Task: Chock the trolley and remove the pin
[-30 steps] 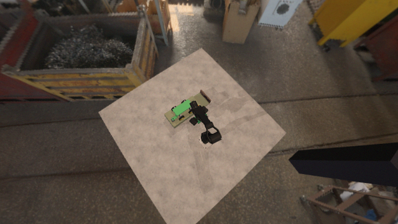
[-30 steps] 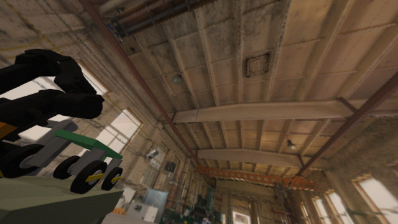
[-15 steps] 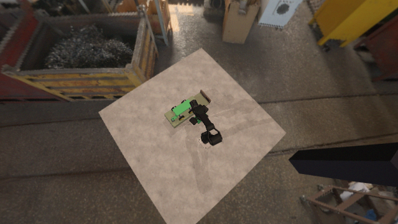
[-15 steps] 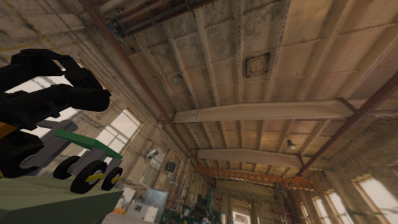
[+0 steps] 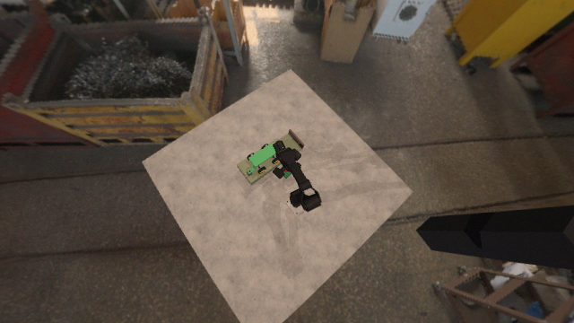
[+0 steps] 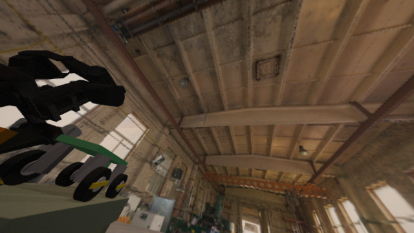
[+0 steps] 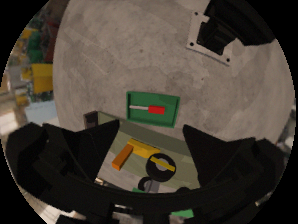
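The trolley [image 5: 262, 155] [image 6: 94, 149] stands on the ramp [image 5: 293, 142] [image 6: 65, 217] [image 7: 187, 172]. The chock [image 7: 141, 148] lies on the ramp against a front trolley wheel [image 7: 161, 173], on the side toward the ramp's brown end board; its orange handle [image 7: 122, 156] points away from the tray. The stop pin [image 7: 156, 109] lies flat inside the green tray [image 7: 177, 111], red head to the right in the wrist view. My gripper [image 7: 152, 125] is wide open and empty, above the strip between tray and ramp. The arm hides part of the ramp and tray in the top view.
The brown end board [image 5: 296, 138] [image 7: 91, 120] stands across one end of the ramp. The arm's base [image 5: 306, 198] [image 7: 212, 37] is beyond the tray from the ramp. The arm passes over the ramp's edge beside the trolley.
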Controlling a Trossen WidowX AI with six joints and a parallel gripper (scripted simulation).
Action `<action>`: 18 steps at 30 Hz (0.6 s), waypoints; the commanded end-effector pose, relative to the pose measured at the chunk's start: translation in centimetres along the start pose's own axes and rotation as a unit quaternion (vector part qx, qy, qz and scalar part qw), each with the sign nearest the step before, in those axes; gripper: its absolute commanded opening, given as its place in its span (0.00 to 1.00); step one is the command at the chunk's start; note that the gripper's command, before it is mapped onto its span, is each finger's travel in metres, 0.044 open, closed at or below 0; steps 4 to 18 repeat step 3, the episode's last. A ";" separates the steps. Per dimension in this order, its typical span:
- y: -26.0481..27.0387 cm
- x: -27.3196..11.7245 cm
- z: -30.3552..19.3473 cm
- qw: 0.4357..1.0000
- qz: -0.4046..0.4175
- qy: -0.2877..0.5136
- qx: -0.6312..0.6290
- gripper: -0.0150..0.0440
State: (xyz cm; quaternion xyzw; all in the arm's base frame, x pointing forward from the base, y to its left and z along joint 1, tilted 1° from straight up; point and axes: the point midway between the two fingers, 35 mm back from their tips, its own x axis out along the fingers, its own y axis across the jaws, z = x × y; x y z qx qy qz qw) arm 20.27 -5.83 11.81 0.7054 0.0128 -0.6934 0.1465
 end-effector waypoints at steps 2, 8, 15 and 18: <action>0.4 -1.7 -0.1 1.000 0.002 0.002 0.002 1.00; 0.5 -2.0 -0.1 1.000 0.002 0.002 0.002 1.00; 0.5 -2.0 -0.1 1.000 0.002 0.002 0.002 1.00; 0.5 -2.0 -0.1 1.000 0.002 0.002 0.002 1.00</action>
